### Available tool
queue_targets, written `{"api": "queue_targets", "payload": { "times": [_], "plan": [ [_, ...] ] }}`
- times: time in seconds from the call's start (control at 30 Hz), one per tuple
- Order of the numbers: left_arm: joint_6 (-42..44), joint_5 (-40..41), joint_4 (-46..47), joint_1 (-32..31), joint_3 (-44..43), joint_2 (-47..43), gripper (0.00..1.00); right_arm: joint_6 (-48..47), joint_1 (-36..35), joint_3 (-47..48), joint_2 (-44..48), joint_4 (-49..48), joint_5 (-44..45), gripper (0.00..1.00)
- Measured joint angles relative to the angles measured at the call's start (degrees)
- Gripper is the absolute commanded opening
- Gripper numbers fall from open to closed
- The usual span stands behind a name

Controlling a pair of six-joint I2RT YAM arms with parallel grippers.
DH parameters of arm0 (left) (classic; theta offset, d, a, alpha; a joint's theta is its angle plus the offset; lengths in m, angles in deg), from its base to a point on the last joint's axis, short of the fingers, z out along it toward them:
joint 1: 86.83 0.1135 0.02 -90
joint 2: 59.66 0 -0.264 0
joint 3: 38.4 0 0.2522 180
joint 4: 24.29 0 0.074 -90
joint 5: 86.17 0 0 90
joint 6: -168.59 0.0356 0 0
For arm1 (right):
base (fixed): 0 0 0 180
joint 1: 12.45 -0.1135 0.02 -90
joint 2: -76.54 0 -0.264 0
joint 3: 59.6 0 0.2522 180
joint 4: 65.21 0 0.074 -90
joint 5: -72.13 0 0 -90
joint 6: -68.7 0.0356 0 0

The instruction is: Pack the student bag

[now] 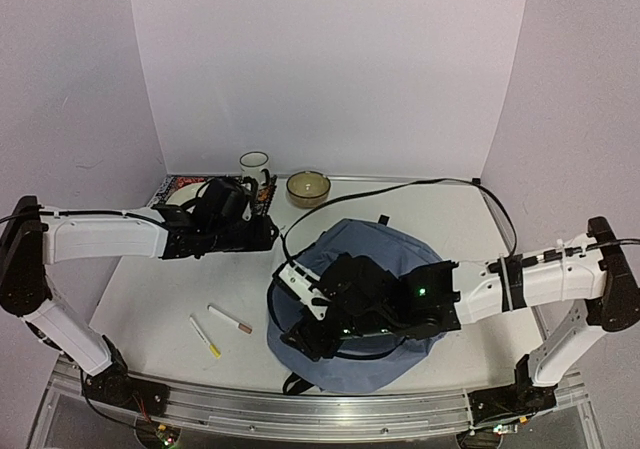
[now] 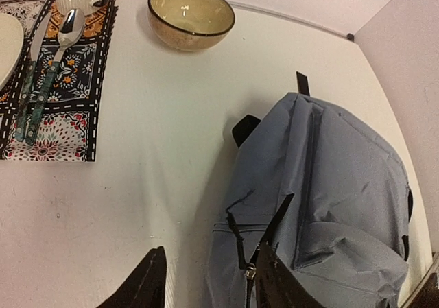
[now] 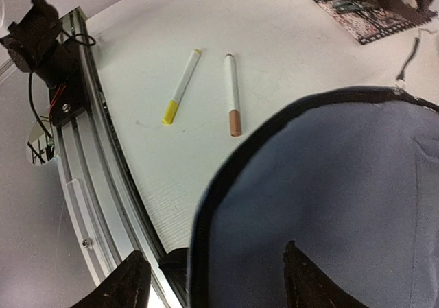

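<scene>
The student bag [image 1: 365, 254] is a grey-blue backpack lying flat at the table's centre right. My left gripper [image 1: 270, 232] hovers open just left of the bag's top. In the left wrist view the bag [image 2: 343, 184] fills the right side, and a black zipper pull [image 2: 250, 272] lies close to the right finger of that gripper [image 2: 209, 286]. My right gripper [image 1: 300, 319] is open over the bag's near left edge. In the right wrist view that gripper [image 3: 216, 284] straddles the bag's [image 3: 329, 205] black-piped rim and holds nothing.
Two white pens lie left of the bag, one yellow-capped [image 3: 182, 87] and one brown-capped [image 3: 233, 94]. A patterned placemat [image 2: 58, 81] with cutlery, a mug [image 1: 254, 164] and a bowl [image 2: 191, 14] sit at the back. The metal rail [image 3: 89, 150] runs along the near edge.
</scene>
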Motion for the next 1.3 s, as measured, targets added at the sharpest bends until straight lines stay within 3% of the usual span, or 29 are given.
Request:
{"api": "queue_targets", "payload": {
  "times": [0.27, 0.53, 0.73, 1.07, 1.3],
  "plan": [
    [-0.19, 0.45, 0.00, -1.42, -0.02, -4.86, 0.64, 10.55, 10.31, -7.51, 16.20, 4.31, 2.30, 0.72],
    [-0.07, 1.36, -0.32, -11.78, -2.08, -2.56, 0.67, 23.12, 23.95, -20.99, 27.49, 9.46, 3.20, 0.68],
    [0.79, 1.33, -0.61, -16.04, -7.00, 4.74, 0.70, 28.79, 30.22, -24.11, 26.76, 11.49, 1.16, 0.61],
    [2.77, 1.31, -1.01, -23.52, -10.68, 12.06, 0.71, 31.89, 31.26, -24.12, 21.58, 10.00, -1.02, 0.50],
    [4.09, 1.20, -0.41, -29.66, -12.17, 18.89, 0.70, 32.46, 31.26, -24.12, 19.36, 8.56, -2.07, 0.27]
  ]
}}
